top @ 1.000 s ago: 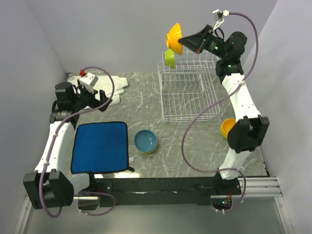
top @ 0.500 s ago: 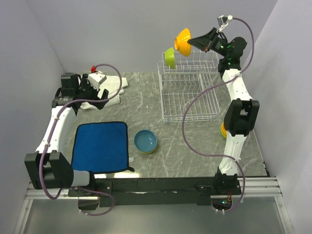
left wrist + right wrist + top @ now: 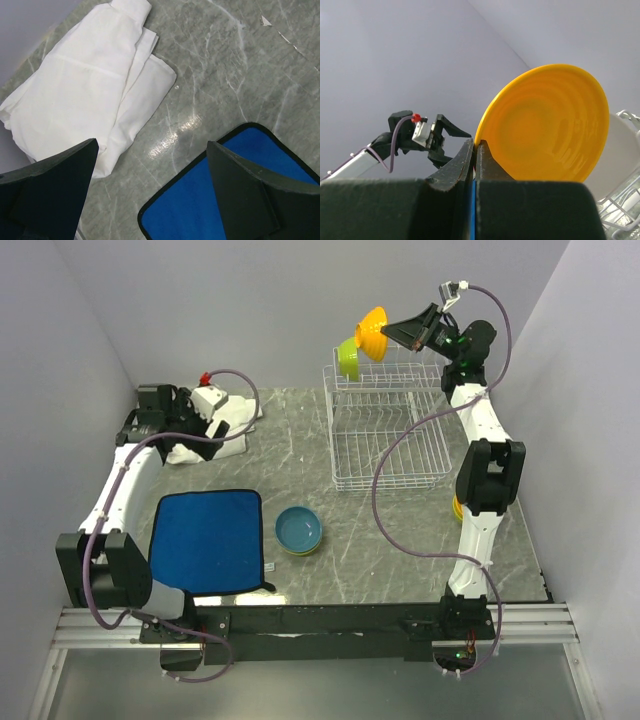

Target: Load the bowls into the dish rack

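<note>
Overhead, right gripper [image 3: 476, 146] pinching orange bowl [image 3: 371, 330] rim above dish rack [image 3: 385, 455], left gripper [image 3: 152, 147] spread wide, lime bowl [image 3: 348, 358] seemingly racked.

Bowls: five or more. One orange bowl [image 3: 372, 332] up just right of centre. One lime green bowl [image 3: 348, 359] on the rack's far left. One blue bowl [image 3: 299, 529] near centre with a yellow-green rim under it, so two or more stacked there; exact count unclear. One orange-yellow bowl [image 3: 459, 504] at right, partly hidden. One dish rack [image 3: 385, 455]. One blue mat [image 3: 205, 540]. One white cloth [image 3: 80, 100]. Two grippers: left gripper [image 3: 151, 145], right gripper [image 3: 475, 145].
</note>
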`<action>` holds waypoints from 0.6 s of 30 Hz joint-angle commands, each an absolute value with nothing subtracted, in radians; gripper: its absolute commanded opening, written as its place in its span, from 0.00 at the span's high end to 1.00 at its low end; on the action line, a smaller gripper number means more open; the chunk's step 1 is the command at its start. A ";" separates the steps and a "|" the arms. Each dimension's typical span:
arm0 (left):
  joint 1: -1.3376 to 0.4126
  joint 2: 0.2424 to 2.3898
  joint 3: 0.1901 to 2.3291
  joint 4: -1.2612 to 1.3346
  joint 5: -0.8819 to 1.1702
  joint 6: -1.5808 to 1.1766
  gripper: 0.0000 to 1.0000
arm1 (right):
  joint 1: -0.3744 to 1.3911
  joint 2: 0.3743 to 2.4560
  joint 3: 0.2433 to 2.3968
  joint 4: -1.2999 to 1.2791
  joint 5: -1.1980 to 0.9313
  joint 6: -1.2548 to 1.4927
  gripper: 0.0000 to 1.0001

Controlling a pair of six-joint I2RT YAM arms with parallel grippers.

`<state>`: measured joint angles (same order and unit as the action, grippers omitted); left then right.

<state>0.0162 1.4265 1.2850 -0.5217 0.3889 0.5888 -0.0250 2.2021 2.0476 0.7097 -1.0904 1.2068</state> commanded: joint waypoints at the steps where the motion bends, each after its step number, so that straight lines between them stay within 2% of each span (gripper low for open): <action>1: -0.028 1.439 1.316 -0.503 0.368 0.609 0.03 | -0.018 2.191 2.065 0.721 -1.049 1.183 1.00; 18: -0.035 1.496 1.335 -0.489 0.328 0.611 0.03 | -0.006 2.250 2.062 0.672 -1.045 1.146 1.00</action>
<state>-0.0341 1.4807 1.2854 -0.5121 0.3363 0.5919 -0.0185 2.2318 2.0422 0.6556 -1.0538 1.1675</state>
